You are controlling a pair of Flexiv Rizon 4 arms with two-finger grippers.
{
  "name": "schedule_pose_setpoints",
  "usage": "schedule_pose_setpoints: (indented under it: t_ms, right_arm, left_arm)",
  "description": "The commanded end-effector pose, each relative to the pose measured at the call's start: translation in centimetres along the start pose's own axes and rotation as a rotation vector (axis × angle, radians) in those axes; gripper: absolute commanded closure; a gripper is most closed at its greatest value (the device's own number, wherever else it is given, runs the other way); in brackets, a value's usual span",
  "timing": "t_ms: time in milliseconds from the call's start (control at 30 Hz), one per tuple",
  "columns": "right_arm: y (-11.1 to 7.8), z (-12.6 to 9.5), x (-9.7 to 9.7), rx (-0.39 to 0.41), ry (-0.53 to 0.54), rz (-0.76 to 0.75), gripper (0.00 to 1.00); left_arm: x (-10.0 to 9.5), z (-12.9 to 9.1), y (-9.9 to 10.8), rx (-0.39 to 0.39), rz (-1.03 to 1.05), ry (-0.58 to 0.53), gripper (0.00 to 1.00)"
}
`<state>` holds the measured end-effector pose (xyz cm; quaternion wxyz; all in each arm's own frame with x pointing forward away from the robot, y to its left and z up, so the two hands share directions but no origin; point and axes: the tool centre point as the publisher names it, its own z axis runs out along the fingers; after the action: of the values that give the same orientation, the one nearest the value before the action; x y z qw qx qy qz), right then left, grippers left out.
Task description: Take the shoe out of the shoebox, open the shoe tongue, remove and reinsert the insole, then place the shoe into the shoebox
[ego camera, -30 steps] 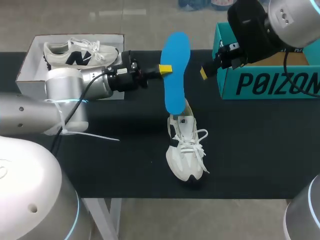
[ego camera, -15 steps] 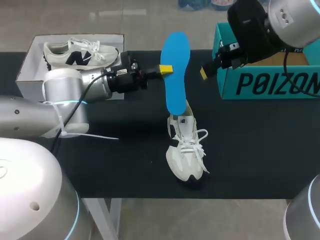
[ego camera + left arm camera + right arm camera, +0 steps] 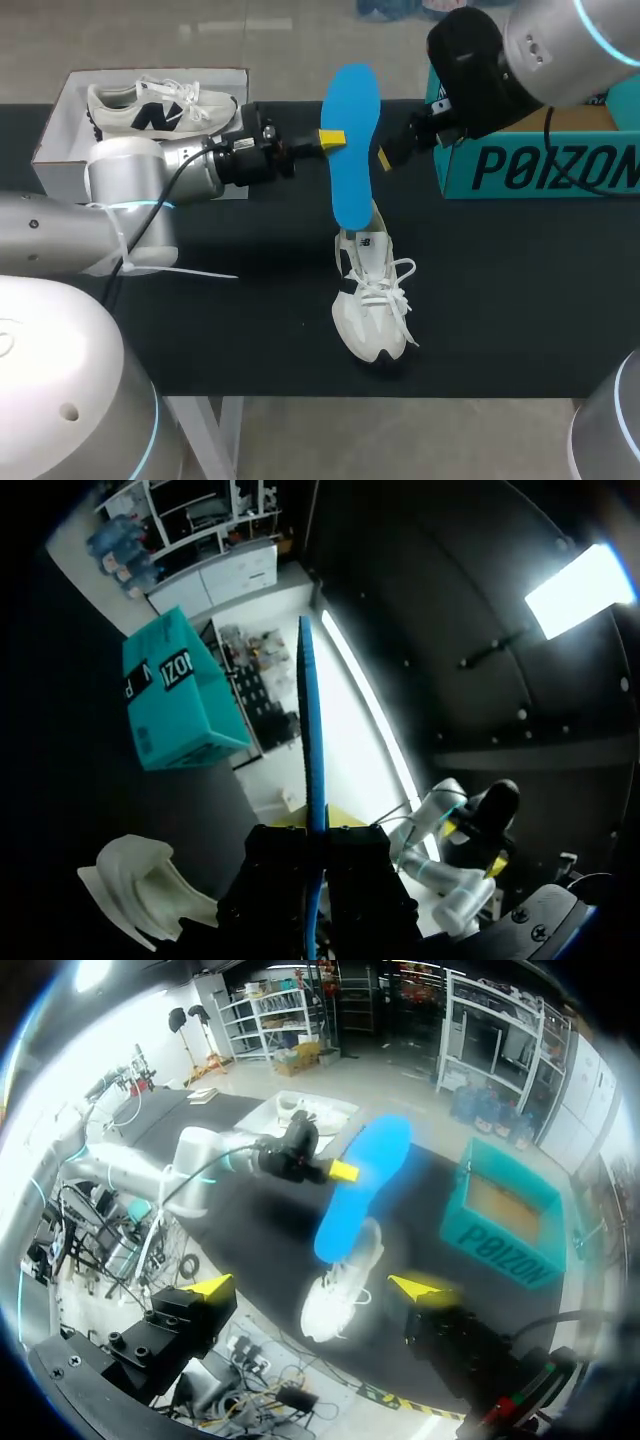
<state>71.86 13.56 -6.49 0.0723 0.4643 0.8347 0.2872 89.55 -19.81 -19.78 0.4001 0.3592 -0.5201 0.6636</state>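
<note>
One blue insole (image 3: 352,150) hangs in the air over the middle of the table (image 3: 520,300). In the head view its long axis runs from the far side toward the near side, slightly tilted, flat face up toward the camera. Its near end sits right at the heel opening of the shoe (image 3: 372,300); contact can't be told. The left wrist view shows the insole (image 3: 312,730) edge-on, a thin blue line running straight out ahead of the left claw (image 3: 316,830).

The shoe is white and lies on the table below the insole, toe toward the robot, heel away, long axis almost in line with the insole. Its laces are loose and its opening faces up.

The left arm (image 3: 150,180) comes in from the left and stretches level across the table, wrist pointing right. The left claw (image 3: 332,138) is clamped on the insole's left edge, above the insole's middle.

The right arm (image 3: 520,50) comes in from the far right corner and angles down and to the left. Only one yellow tip of the right claw (image 3: 385,158) shows in the head view, near the insole's right edge but apart from it. In the right wrist view the right claw (image 3: 314,1287) has its two yellow tips spread wide with nothing between them, and the insole (image 3: 362,1185) and shoe (image 3: 340,1285) lie well ahead of it.

A teal shoebox (image 3: 540,150) stands on the far right of the table, open side up, partly behind the right arm. A white box (image 3: 60,120) at the far left holds a second shoe (image 3: 160,108) lying on its side, behind the left arm.
</note>
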Motion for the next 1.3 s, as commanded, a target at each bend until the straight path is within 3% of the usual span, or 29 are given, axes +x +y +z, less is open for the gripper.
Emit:
schedule_pose_setpoints:
  t_ms: [33, 367, 433, 1300]
  right_arm:
    - [1.7, 1.2, 1.4, 0.024, -0.036, 0.006, 0.0]
    - [0.3, 0.0, -0.7, 0.025, -0.039, 0.058, 0.0]
    - [0.2, -0.2, -0.6, 0.037, 0.001, 0.068, 0.0]
    - [0.2, -0.2, -0.6, 0.037, 0.001, 0.068, 0.0]
  left_arm:
    - [0.1, 0.0, 0.1, 0.001, 0.001, -0.003, 1.0]
    - [0.1, 0.0, 0.1, 0.001, 0.001, -0.003, 1.0]
    - [0.1, 0.0, 0.1, 0.001, 0.001, -0.003, 1.0]
    - [0.1, 0.0, 0.1, 0.001, 0.001, -0.003, 1.0]
